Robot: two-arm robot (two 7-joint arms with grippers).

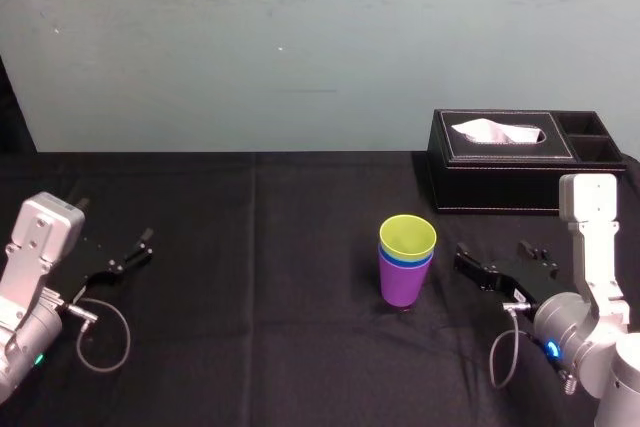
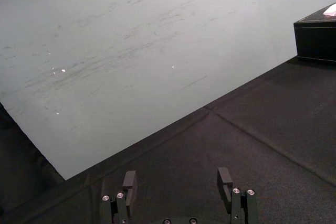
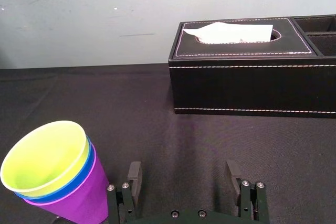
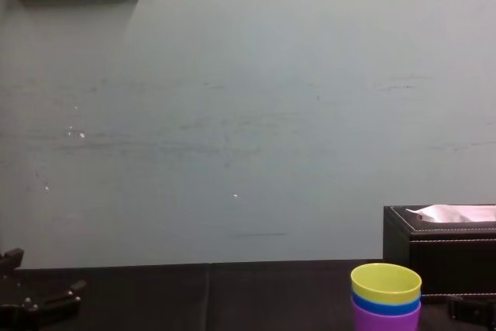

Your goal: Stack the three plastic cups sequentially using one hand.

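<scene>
The three plastic cups stand nested in one upright stack on the black cloth: the purple cup (image 1: 403, 282) at the bottom, the blue cup (image 1: 405, 260) showing as a thin band, the yellow-green cup (image 1: 408, 236) on top. The same stack appears in the right wrist view (image 3: 50, 169) and the chest view (image 4: 386, 296). My right gripper (image 1: 503, 265) (image 3: 182, 176) hovers just right of the stack, open, with nothing between its fingers and a gap to the cups. My left gripper (image 1: 128, 252) (image 2: 177, 182) hovers open at the table's far left.
A black tissue box (image 1: 528, 159) (image 3: 252, 74) with a white tissue and side compartments stands behind the right gripper at the back right. A pale wall (image 4: 232, 114) closes the table's far edge. Black cloth (image 1: 260, 277) lies bare between the stack and the left gripper.
</scene>
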